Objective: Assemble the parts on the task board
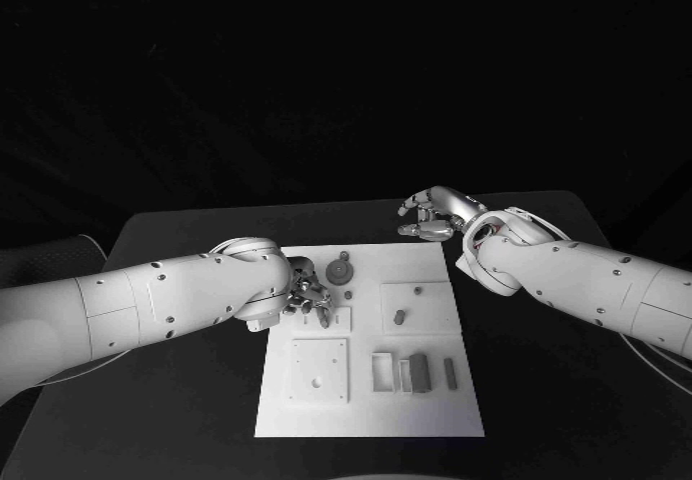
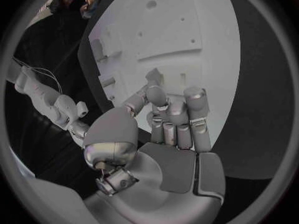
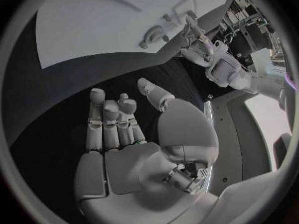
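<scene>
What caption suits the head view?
Left robot hand works over the task board; right robot hand hovers beyond it, holding nothing.

From the head we look down on the whole task board (image 1: 369, 420); each wrist camera sits close behind its palm, and both share that board.

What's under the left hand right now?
The left hand is over the task board, among small grey parts. Whether its fingers pinch one is hidden.
</scene>
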Controlling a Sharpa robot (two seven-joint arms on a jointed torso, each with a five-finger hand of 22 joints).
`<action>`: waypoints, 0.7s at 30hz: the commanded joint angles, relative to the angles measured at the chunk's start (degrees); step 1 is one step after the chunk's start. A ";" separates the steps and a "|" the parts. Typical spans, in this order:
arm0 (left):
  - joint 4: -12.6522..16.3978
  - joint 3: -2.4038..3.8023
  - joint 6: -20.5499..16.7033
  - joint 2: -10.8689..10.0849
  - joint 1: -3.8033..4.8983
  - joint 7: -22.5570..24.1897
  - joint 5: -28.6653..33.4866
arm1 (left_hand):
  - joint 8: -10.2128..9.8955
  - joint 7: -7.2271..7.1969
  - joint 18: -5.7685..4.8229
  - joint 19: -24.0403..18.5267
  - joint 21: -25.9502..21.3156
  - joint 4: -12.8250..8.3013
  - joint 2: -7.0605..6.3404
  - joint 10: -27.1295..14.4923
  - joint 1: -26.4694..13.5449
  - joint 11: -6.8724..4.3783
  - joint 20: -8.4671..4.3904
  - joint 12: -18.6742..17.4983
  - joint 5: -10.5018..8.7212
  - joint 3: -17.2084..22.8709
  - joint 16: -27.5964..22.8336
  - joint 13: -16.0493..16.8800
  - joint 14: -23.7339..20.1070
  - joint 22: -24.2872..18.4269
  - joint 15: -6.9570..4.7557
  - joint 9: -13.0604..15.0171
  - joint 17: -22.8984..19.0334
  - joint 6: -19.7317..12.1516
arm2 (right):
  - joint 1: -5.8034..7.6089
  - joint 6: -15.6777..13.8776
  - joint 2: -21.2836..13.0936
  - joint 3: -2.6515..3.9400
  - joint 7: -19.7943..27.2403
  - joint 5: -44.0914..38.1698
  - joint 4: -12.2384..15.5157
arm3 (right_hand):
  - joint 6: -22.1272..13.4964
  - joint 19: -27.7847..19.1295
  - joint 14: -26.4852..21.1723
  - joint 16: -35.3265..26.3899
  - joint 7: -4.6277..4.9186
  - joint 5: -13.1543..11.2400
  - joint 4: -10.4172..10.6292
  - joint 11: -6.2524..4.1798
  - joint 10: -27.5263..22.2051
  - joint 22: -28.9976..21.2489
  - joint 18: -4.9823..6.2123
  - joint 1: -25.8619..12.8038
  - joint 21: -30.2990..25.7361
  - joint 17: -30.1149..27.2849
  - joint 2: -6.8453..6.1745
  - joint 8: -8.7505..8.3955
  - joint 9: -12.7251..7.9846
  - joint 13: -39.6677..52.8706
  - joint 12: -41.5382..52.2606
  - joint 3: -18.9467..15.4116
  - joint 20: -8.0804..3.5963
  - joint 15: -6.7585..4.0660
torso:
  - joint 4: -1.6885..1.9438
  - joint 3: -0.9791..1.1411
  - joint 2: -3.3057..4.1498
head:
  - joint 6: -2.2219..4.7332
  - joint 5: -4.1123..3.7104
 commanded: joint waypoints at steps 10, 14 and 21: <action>1.05 -0.01 0.99 0.10 -0.16 0.70 0.68 | -0.03 0.35 1.07 -0.07 -0.01 0.10 -0.58 -0.16 0.37 0.12 0.20 0.22 0.13 0.08 0.21 -0.09 0.09 0.73 -0.30 0.01 -0.03 0.22 | -0.07 0.49 0.02 0.02 0.35 -0.48 0.08 | 0.12 -0.31 0.04 0.09 0.42 0.38 0.44 -0.11 -0.33 0.42 0.54 0.26 -0.26 -0.07 0.09 0.21 -0.07 -0.07 0.11 0.04 0.13 -0.51 | -0.06 0.00 0.04 | -0.03 -0.03; 1.18 -0.01 0.81 -0.01 -0.17 0.65 0.68 | -0.04 0.35 1.07 -0.07 -0.01 0.09 -0.59 -0.16 0.40 0.12 0.20 0.22 0.13 0.09 0.21 -0.09 0.09 0.73 -0.30 0.00 -0.03 0.23 | -0.09 0.56 0.03 0.02 0.29 -0.48 0.05 | 0.11 -0.31 0.03 0.09 0.42 0.38 0.46 -0.10 -0.33 0.42 0.54 0.25 -0.26 -0.08 0.09 0.21 -0.08 -0.08 0.11 0.04 0.13 -0.51 | -0.05 -0.01 0.03 | 0.01 -0.06; 1.31 -0.01 0.25 -0.65 -0.17 0.63 0.68 | -0.05 0.35 1.07 -0.07 -0.02 0.08 -0.57 -0.17 0.47 0.12 0.20 0.23 0.12 0.11 0.21 -0.10 0.09 0.73 -0.30 -0.01 -0.03 0.23 | -0.11 0.66 0.03 0.02 0.23 -0.48 0.00 | 0.10 -0.32 0.03 0.09 0.43 0.38 0.49 -0.10 -0.33 0.42 0.54 0.21 -0.27 -0.08 0.08 0.21 -0.09 -0.09 0.12 0.02 0.14 -0.51 | -0.04 -0.01 0.04 | 0.12 -0.12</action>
